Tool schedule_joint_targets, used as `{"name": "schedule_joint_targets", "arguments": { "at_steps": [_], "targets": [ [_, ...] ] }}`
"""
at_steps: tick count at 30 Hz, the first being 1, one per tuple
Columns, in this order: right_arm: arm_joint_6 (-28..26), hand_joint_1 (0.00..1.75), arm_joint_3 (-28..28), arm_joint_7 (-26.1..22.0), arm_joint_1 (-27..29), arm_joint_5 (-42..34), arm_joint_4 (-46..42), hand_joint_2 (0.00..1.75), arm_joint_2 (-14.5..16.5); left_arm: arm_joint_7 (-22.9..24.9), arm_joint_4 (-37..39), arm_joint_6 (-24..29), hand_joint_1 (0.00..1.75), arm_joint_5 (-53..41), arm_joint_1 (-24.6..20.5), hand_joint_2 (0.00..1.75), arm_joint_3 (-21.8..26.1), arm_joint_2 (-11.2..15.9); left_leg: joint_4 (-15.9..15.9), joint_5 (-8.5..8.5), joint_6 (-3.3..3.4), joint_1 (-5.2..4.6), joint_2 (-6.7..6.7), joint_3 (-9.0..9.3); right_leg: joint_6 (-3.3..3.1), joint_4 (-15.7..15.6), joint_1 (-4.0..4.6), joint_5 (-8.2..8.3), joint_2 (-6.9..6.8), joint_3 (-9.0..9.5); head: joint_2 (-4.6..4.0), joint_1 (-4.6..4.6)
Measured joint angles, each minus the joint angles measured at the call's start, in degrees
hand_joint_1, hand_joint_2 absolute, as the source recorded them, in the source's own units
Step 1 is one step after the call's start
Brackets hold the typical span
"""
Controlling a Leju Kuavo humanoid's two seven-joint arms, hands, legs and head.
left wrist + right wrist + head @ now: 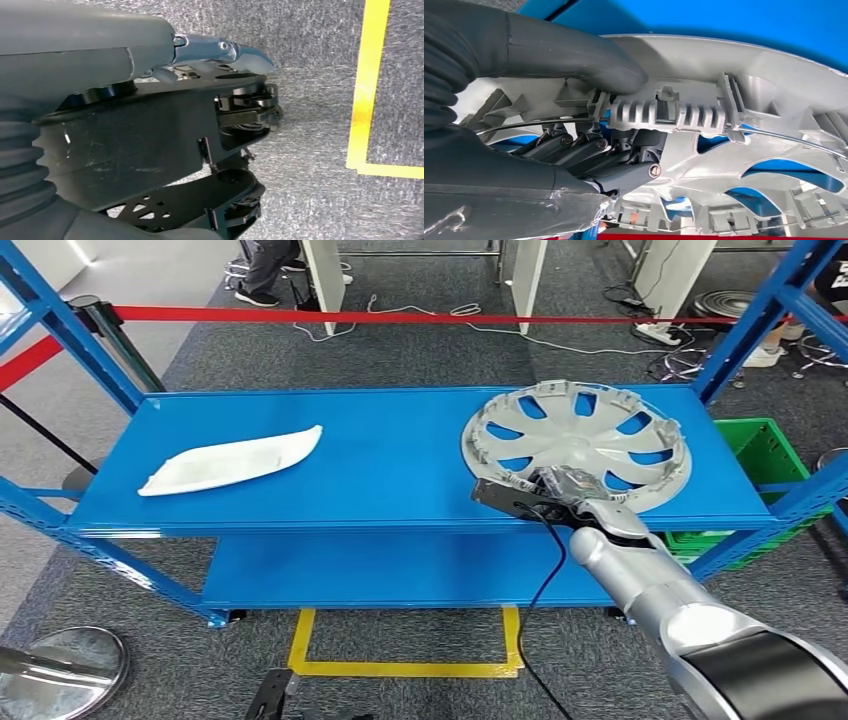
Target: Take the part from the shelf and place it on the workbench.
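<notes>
White panel (232,460) lies well left on the shelf (400,465); right hand (560,490) grips the hubcap (578,440) at its near rim.

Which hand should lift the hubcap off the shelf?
Right. The right hand is already at the near rim of the hubcap on the shelf, thumb outside the raised clip ring, fingers inside it. The left hand hangs down over the floor.

Workshop, blue steel shelving (400,455), floor tape (405,668)
</notes>
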Motion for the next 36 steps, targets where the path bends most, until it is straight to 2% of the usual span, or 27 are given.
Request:
{"name": "schedule_joint_targets", "arguments": {
  "at_steps": [2, 4, 7, 8, 10, 12, 13, 14, 15, 17, 19, 22, 24, 25, 27, 28, 29, 30, 31, 32, 33, 35, 36],
  "targets": [
    [0.0, 1.75, -0.2, 0.1, -0.1, 0.0, 0.0, 1.75, 0.0, 0.0, 0.0, 0.0, 0.00, 0.0, 0.0, 1.75, 0.0, 0.0, -6.9, 3.12, -0.21, 0.33, 0.03, 3.64, 0.54, 0.2, 0.01, -0.09, 0.11, -0.08, 0.00, -0.11],
    [0.0, 1.75, -0.4, 0.1, -0.1, 0.0, 0.0, 1.75, 0.0, 0.0, 0.0, 0.0, 0.00, 0.0, 0.0, 1.75, 0.0, -0.1, -10.9, 3.80, 0.28, 0.48, -0.10, 5.56, 1.25, 0.4, 0.21, -0.05, 0.34, -0.41, 0.00, -0.16],
    [0.0, 1.75, -0.6, 0.4, 0.1, 0.0, 0.0, 1.75, 0.0, 0.0, 0.0, 0.1, 0.00, 0.0, 0.0, 1.75, 0.1, -0.1, -11.5, 3.60, 1.64, 0.37, -0.17, 5.66, 2.02, 0.2, 0.10, 0.03, 0.50, -0.55, 0.00, 0.06],
    [0.0, 1.75, -0.6, 0.4, 0.1, 0.0, 0.0, 1.75, 0.0, 0.1, 0.0, 0.2, 0.00, -0.1, 0.0, 1.75, 0.1, -0.1, -11.6, 3.67, 2.00, 0.39, -0.13, 5.69, 2.22, 0.8, 0.03, -0.49, 0.47, -0.86, 0.00, 0.14],
    [0.1, 1.75, -0.6, 0.5, 0.1, 0.0, 0.0, 1.75, 0.0, 0.1, 0.0, 0.3, 0.00, -0.1, 0.0, 1.75, 0.1, -0.2, -11.6, 3.74, 2.58, 0.40, -0.01, 5.73, 2.46, 5.4, 0.02, -3.14, 0.40, -3.09, 0.00, 0.31],
    [0.1, 1.75, -0.6, 0.4, 0.4, 0.0, 0.0, 1.75, 0.0, 0.2, 0.0, 0.2, 0.00, -0.2, 0.0, 1.75, 0.1, -0.1, -11.6, 3.70, 2.89, 0.27, 0.06, 5.72, 2.49, 13.0, 0.07, -6.31, 0.39, -6.70, 0.00, 0.41],
    [0.0, 1.75, -0.6, 0.3, 0.5, 0.0, 0.0, 1.75, 0.0, 0.2, 0.0, 0.1, 0.00, -0.2, 0.0, 1.75, 0.1, -0.1, -11.6, 3.67, 2.96, 0.22, 0.05, 5.74, 2.47, 15.4, 0.07, -6.81, 0.39, -7.88, 0.00, 0.43],
    [0.0, 1.75, -0.6, 0.2, 0.6, 0.0, 0.0, 1.75, 0.0, 0.2, 0.0, 0.0, 0.00, -0.2, 0.1, 1.75, 0.1, -0.1, -11.6, 3.64, 2.98, 0.19, 0.02, 5.77, 2.42, 15.8, 0.06, -6.35, 0.38, -8.20, 0.00, 0.44],
    [-0.2, 1.75, -0.7, 0.0, 0.6, -0.1, 0.0, 1.75, 0.0, 0.2, 0.0, -0.1, 0.00, -0.2, 0.1, 1.75, 0.1, -0.1, -11.6, 3.61, 2.94, 0.20, -0.02, 5.85, 2.37, 13.9, 0.05, -4.89, 0.38, -7.36, 0.00, 0.46],
    [-1.2, 1.75, -0.8, -0.7, 0.6, -0.4, -0.3, 1.75, 0.0, 0.2, 0.0, -0.4, 0.00, -0.2, 0.1, 1.75, 0.1, -0.1, -11.5, 3.45, 2.58, 0.20, -0.10, 6.00, 2.35, 6.6, 0.01, -1.51, 0.38, -3.66, 0.00, 0.48],
    [-2.8, 1.75, -1.2, -1.8, 1.0, -1.3, -1.1, 1.75, 0.2, 0.1, 0.0, -0.7, 0.00, -0.2, 0.0, 1.75, 0.1, -0.1, -11.5, 3.41, 1.89, 0.05, -0.17, 5.95, 2.08, 1.7, 0.06, -0.18, 0.53, -1.13, 0.00, 0.45],
    [-7.4, 1.75, -2.6, -3.9, 3.2, -3.6, -4.6, 1.75, 0.8, -0.3, 0.0, -0.7, 0.00, -0.1, 0.2, 1.75, 0.4, -0.1, -11.8, 3.69, 0.85, 0.17, -0.25, 5.83, 1.05, 0.9, 0.32, -0.11, 0.60, -0.98, 0.00, 0.44],
    [-10.9, 1.75, -4.2, -4.9, 5.2, -5.3, -9.2, 1.75, 1.3, -0.8, 0.0, -0.3, 0.00, 0.0, 0.3, 1.75, 0.8, 0.0, -10.3, 2.44, 0.28, 0.24, -0.12, 5.05, 0.33, 0.7, 0.21, 0.03, 0.56, -1.00, 0.00, 0.31],
    [-12.2, 1.75, -4.9, -5.2, 6.4, -6.0, -12.0, 1.75, 1.7, -1.1, 0.0, -0.1, 0.00, 0.1, 0.3, 1.75, 1.1, 0.0, -7.8, 0.96, 0.06, 0.23, -0.03, 3.88, 0.07, 0.7, 0.16, 0.04, 0.54, -0.98, 0.00, 0.21],
    [-13.9, 1.75, -6.1, -5.7, 9.3, -7.3, -18.1, 1.75, 2.2, -1.7, 0.0, 0.2, 0.00, 0.4, 0.4, 1.75, 1.5, 0.1, -0.5, -2.42, -0.17, 0.18, 0.04, 0.28, -0.28, 0.7, 0.27, -0.07, 0.54, -0.97, 0.00, 0.09],
    [-14.3, 1.75, -6.4, -5.8, 10.8, -8.0, -21.2, 1.75, 2.4, -2.0, 0.0, 0.3, 0.00, 0.5, 0.5, 1.75, 1.7, 0.2, 2.3, -3.24, -0.17, 0.15, 0.04, -1.23, -0.36, 0.7, 0.33, -0.12, 0.53, -0.96, 0.00, 0.10],
    [-14.4, 1.75, -6.7, -6.0, 12.3, -8.6, -24.0, 1.75, 2.6, -2.2, 0.0, 0.3, 0.00, 0.6, 0.6, 1.75, 1.8, 0.2, 3.5, -3.04, -0.09, 0.10, 0.04, -1.94, -0.40, 0.7, 0.38, -0.15, 0.53, -0.94, 0.00, 0.10],
    [-14.4, 1.75, -6.9, -6.2, 13.6, -9.2, -26.6, 1.75, 2.8, -2.4, 0.0, 0.3, 0.00, 0.6, 0.6, 1.75, 2.1, 0.3, 2.4, -1.73, 0.08, 0.06, 0.05, -1.55, -0.41, 0.7, 0.40, -0.18, 0.56, -0.91, 0.00, 0.10],
    [-14.4, 1.75, -7.1, -6.3, 14.6, -9.6, -28.8, 1.75, 3.0, -2.5, 0.0, 0.3, 0.00, 0.6, 0.7, 1.75, 2.3, 0.4, -0.3, 0.15, 0.29, 0.01, 0.05, -0.38, -0.39, 0.7, 0.40, -0.21, 0.59, -0.87, 0.00, 0.10],
    [-14.4, 1.75, -7.3, -6.4, 15.3, -9.9, -30.7, 1.75, 3.1, -2.6, 0.0, 0.3, 0.00, 0.6, 0.7, 1.75, 2.5, 0.4, -3.9, 2.17, 0.57, -0.04, 0.05, 1.35, -0.31, 0.7, 0.40, -0.26, 0.64, -0.87, 0.00, 0.09],
    [-14.6, 1.75, -7.5, -6.6, 15.9, -10.4, -32.4, 1.75, 3.2, -2.6, 0.0, 0.4, 0.00, 0.6, 0.7, 1.75, 2.7, 0.4, -7.5, 3.49, 0.82, -0.11, 0.04, 3.03, -0.15, 0.8, 0.50, -0.33, 0.68, -0.95, 0.00, 0.09],
    [-15.4, 1.75, -7.9, -7.9, 17.3, -12.2, -35.3, 1.75, 3.3, -2.8, 0.0, 0.5, 0.00, 0.7, 0.8, 1.75, 2.9, 0.5, -11.5, 4.29, 1.25, -0.26, -0.06, 4.80, 0.37, 0.8, 0.65, -0.36, 0.66, -1.12, 0.00, 0.13],
    [-16.1, 1.75, -8.1, -8.9, 18.2, -13.3, -37.0, 1.75, 3.4, -3.0, 0.0, 0.5, 0.00, 0.8, 0.9, 1.75, 3.0, 0.5, -12.0, 4.11, 1.46, -0.35, -0.14, 4.91, 0.68, 0.7, 0.68, -0.32, 0.61, -1.16, 0.00, 0.16]
  ]
}}
